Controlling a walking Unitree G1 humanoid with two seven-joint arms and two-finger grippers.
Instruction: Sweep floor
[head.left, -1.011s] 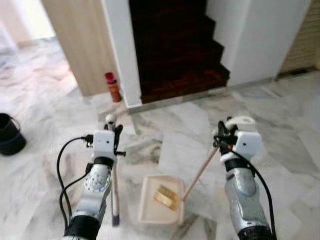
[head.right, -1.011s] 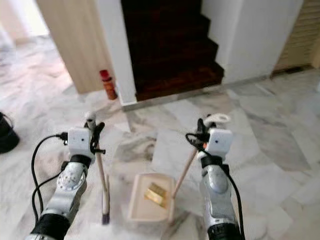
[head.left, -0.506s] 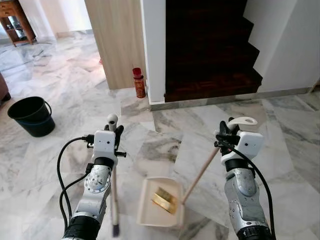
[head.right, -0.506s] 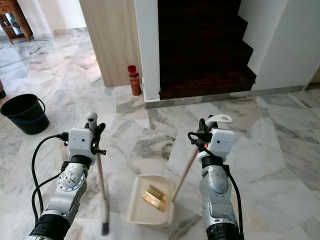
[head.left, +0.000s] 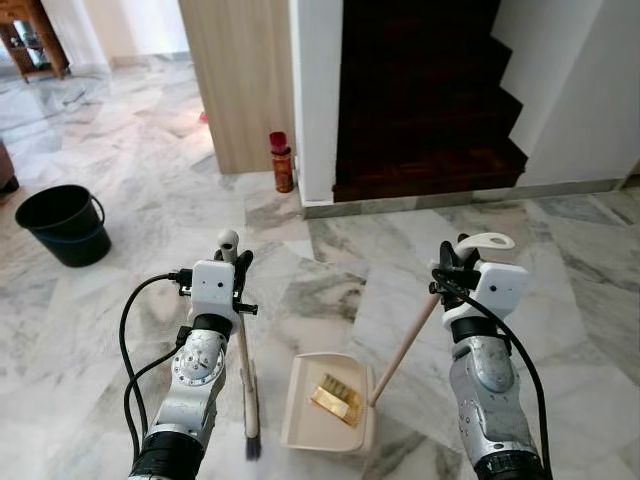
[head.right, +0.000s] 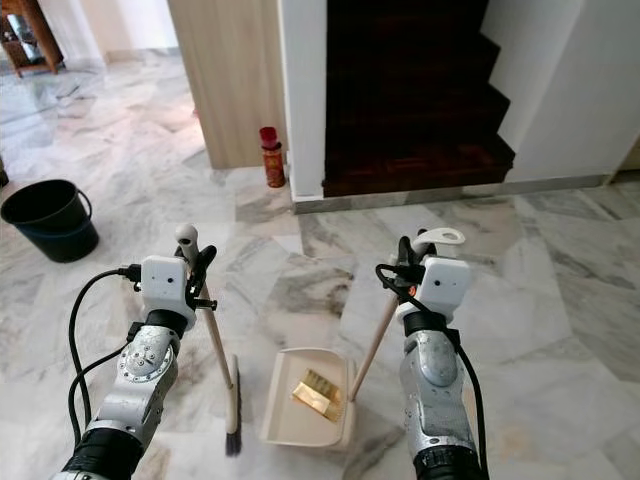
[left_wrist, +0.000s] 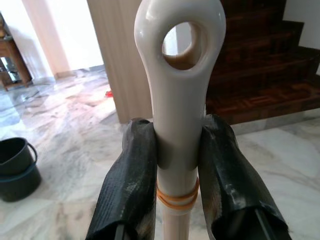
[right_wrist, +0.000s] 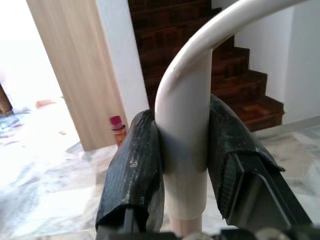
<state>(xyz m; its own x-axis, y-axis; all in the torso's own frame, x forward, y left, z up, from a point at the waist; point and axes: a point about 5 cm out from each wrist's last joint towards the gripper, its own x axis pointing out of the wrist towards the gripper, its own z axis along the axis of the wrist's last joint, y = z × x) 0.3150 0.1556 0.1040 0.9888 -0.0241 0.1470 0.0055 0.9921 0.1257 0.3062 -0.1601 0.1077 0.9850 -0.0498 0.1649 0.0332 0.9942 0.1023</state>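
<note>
A broom (head.left: 245, 380) with a thin wooden stick and a white looped top stands slanted on the marble floor, its dark bristles (head.left: 251, 446) just left of the dustpan. My left gripper (head.left: 232, 264) is shut on the broom's white handle end (left_wrist: 176, 100). A cream dustpan (head.left: 304, 420) lies on the floor between my arms, with a flat golden scrap (head.left: 337, 399) inside it. Its long wooden handle (head.left: 404, 346) rises to the right and ends in a white hook (head.left: 488, 241). My right gripper (head.left: 450, 270) is shut on that white handle top (right_wrist: 183, 165).
A black bucket (head.left: 64, 222) stands on the floor at the far left. A red can (head.left: 283, 162) sits at the foot of a white pillar (head.left: 315, 100), next to a wooden panel (head.left: 240, 80). Dark wooden stairs (head.left: 425, 120) rise straight ahead.
The view has swung left and sharpened over the last second, bringing the bucket in. The broom's lower end has moved right, closer to the dustpan. Both grips are unchanged.
</note>
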